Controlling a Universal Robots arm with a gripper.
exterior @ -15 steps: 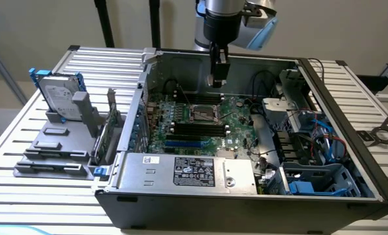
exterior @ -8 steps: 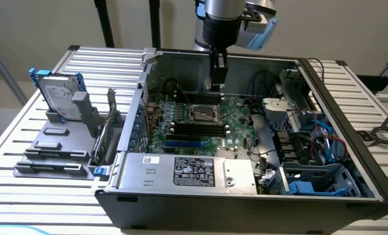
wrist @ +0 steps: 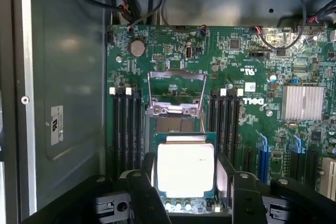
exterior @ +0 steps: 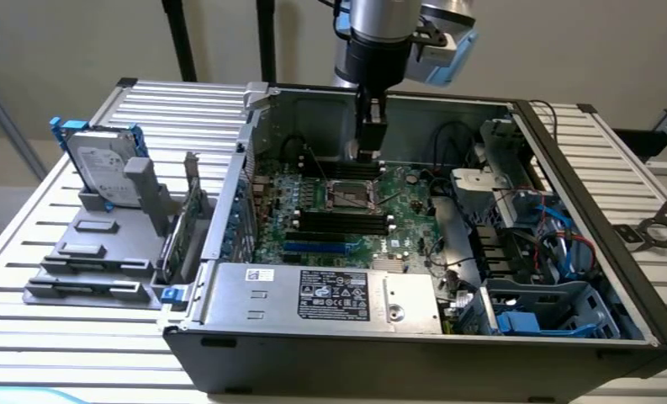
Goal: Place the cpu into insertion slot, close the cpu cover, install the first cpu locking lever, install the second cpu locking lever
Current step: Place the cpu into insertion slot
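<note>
Two fingers [wrist: 143,192] of my gripper [wrist: 185,181] clamped the cpu [wrist: 185,163], flat, square, silvery top facing away from the green board [wrist: 252,56], near the insertion slot [wrist: 172,124]; cpu cover [wrist: 176,92] stood open.

An open computer case [exterior: 423,370] is carried on the slatted table [exterior: 41,337], with a grey drive stand [exterior: 92,252] and perhaps a black bracket [exterior: 656,229] alongside.

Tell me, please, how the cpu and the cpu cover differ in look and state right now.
The cpu is a solid plate with a silvery-grey top and green edge; the cpu cover is a thin metal frame with the board showing through its window. The cpu is held by the gripper, not yet in the insertion slot; the cpu cover stands swung open at that slot's edge. Both are square and metallic.
</note>
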